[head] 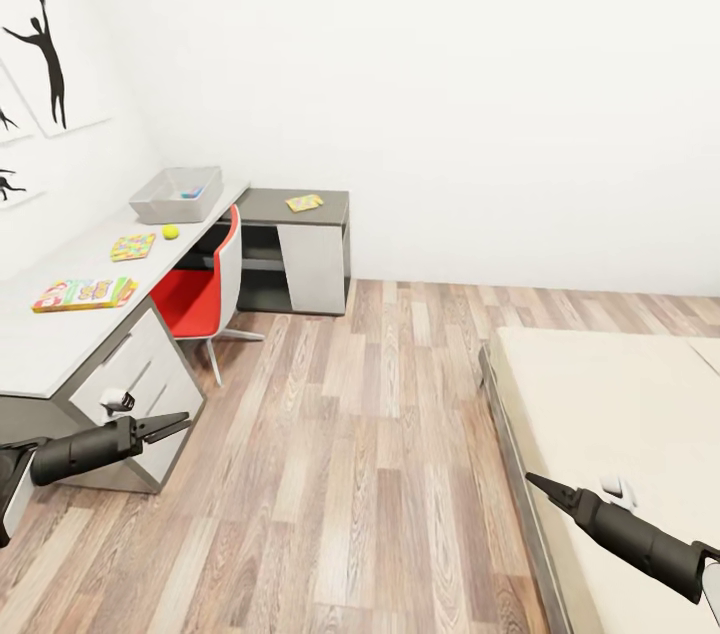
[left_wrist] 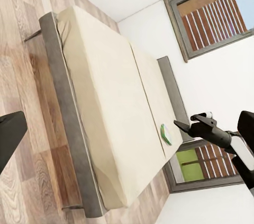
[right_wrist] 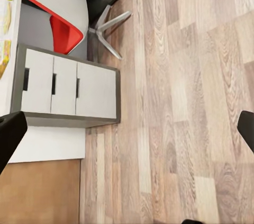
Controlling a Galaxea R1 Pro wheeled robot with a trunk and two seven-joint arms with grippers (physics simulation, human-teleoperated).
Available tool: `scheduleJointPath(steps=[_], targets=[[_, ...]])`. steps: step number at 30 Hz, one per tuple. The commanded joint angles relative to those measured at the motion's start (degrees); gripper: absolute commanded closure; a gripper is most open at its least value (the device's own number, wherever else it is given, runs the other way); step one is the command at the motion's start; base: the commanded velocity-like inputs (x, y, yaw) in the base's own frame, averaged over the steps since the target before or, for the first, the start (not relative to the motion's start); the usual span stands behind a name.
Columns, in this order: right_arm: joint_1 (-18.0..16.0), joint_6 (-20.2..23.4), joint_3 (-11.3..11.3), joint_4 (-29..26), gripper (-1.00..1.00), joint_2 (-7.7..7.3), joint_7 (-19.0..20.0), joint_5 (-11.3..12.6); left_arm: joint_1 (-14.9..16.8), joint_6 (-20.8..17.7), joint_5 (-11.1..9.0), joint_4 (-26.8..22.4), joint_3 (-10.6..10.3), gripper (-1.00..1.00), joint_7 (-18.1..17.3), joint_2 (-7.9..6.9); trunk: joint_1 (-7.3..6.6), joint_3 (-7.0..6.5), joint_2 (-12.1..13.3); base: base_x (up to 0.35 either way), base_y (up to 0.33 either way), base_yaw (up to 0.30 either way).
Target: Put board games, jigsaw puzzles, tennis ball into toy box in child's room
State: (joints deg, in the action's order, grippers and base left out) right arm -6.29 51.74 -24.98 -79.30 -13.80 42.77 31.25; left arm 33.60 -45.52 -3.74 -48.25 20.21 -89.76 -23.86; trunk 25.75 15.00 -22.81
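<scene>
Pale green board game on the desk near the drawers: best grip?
The board game lies flat on the table, one short edge near the front edge. Likely best: left gripper comes from the front and pinches that edge, jaws above and below.

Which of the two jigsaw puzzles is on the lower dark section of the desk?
The far jigsaw puzzle, lying alone on the dark grey side section. The other puzzle lies on the pale grey top, beside the tennis ball.

A child's bedroom: bed (head: 620,394), desk (head: 60,334), toys, sports-silhouette pictures (head: 45,54).
</scene>
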Motion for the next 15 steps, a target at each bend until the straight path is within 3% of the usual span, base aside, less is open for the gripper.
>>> scheduleJointPath(steps=[1, 15], targets=[[-0.04, 0.27, -0.07, -0.02, -1.0, 0.0, 0.2, -0.05, 0.03, -0.61, 0.05, 0.0, 0.0, -1.0, -0.24, -0.02, 0.03, 0.02, -0.1, 0.0, 0.0, 0.002], [-0.04, 0.43, -0.12, 0.01, -1.0, 0.0, 0.21, -0.05, 0.03, -0.58, 0.05, 0.0, 0.0, -1.0, -0.24, -0.04, 0.03, -0.36, -0.1, 0.0, 0.0, -0.024]])
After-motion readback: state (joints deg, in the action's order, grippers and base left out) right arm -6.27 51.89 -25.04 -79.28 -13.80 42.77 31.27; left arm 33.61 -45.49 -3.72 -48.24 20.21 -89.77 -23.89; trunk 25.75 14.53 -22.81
